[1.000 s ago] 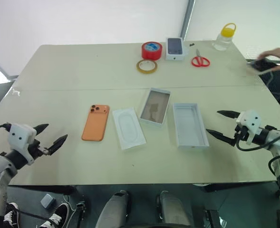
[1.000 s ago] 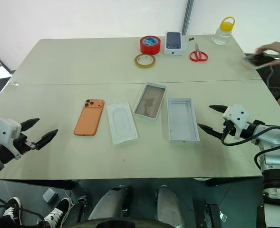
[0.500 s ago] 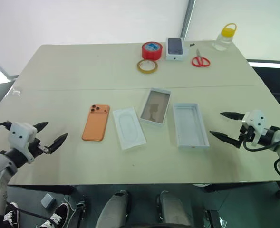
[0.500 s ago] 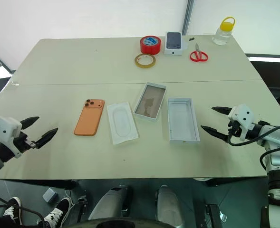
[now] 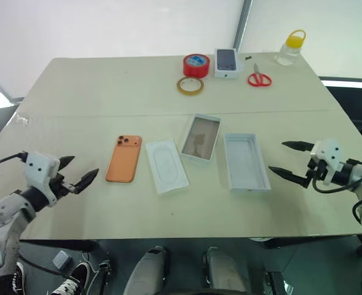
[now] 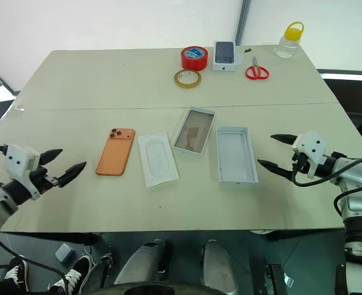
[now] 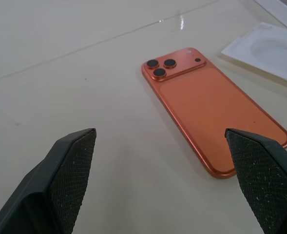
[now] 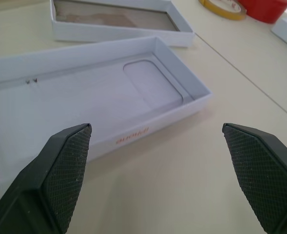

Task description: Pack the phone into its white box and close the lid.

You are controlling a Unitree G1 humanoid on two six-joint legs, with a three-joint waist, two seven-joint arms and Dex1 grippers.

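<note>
**Both pincers wide, phone unpacked**

The left gripper (image 5: 76, 176) hovers spread wide, empty, near the flat orange smartphone (image 5: 124, 158) lying camera-side up on the beige table (image 5: 107, 92). The right gripper (image 5: 287, 162) gapes empty just beside the plain white cardboard lid (image 5: 246, 162). Between lies the shallow white cardboard tray (image 5: 201, 137).

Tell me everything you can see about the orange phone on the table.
The phone is a flat orange slab with rounded corners, lying back-up on the beige table. A raised block with three dark lenses sits at its far corner. It lies just left of the flat white insert, apart from it, with nothing touching it but the table.
</note>
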